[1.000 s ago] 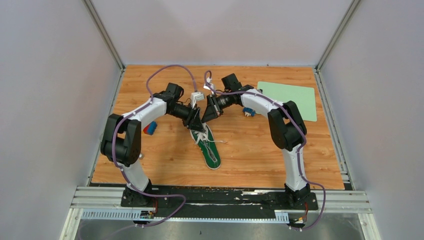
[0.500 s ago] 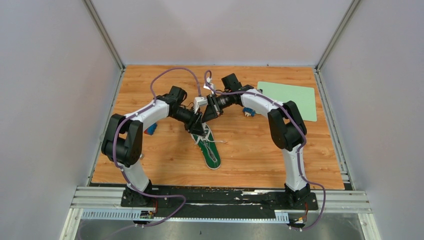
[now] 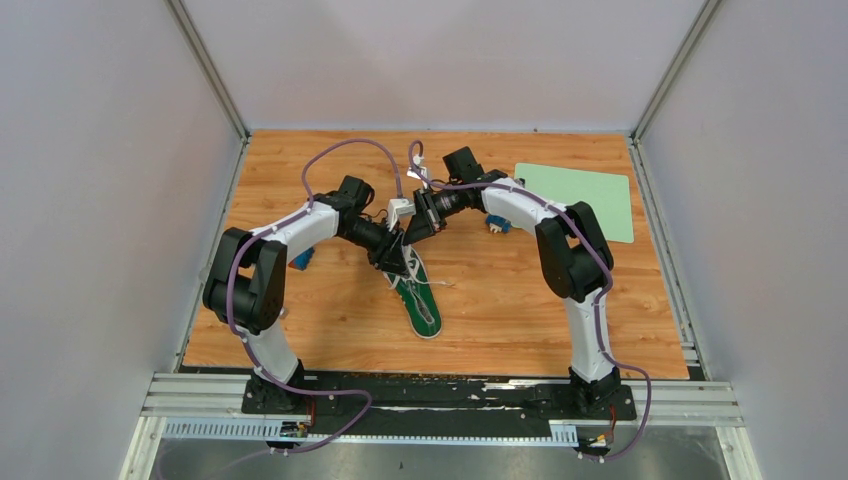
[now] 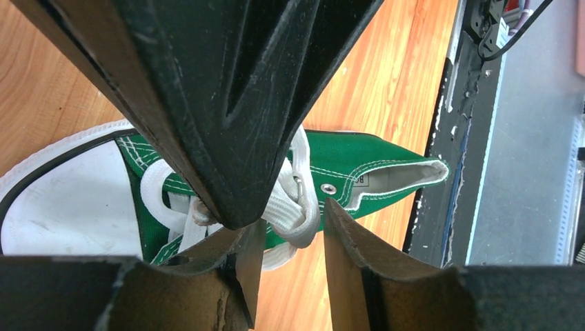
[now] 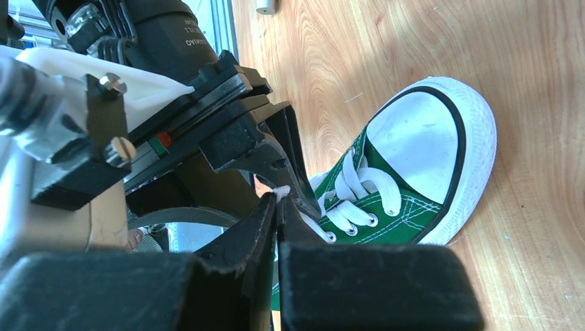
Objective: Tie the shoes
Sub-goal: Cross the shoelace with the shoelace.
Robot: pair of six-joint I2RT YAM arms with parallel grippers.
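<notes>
— Looking down, where's the green sneaker?
— Around the middle of the table, heel toward the near edge, white toe toward the far edge.
— And the arms?
— Both meet over the laces. The right gripper has its fingers pressed together, a bit of white lace pinched at the tips. The left gripper holds its fingers apart, either side of a lace loop.

White lettering ending "MAO" on black motor housing
</notes>
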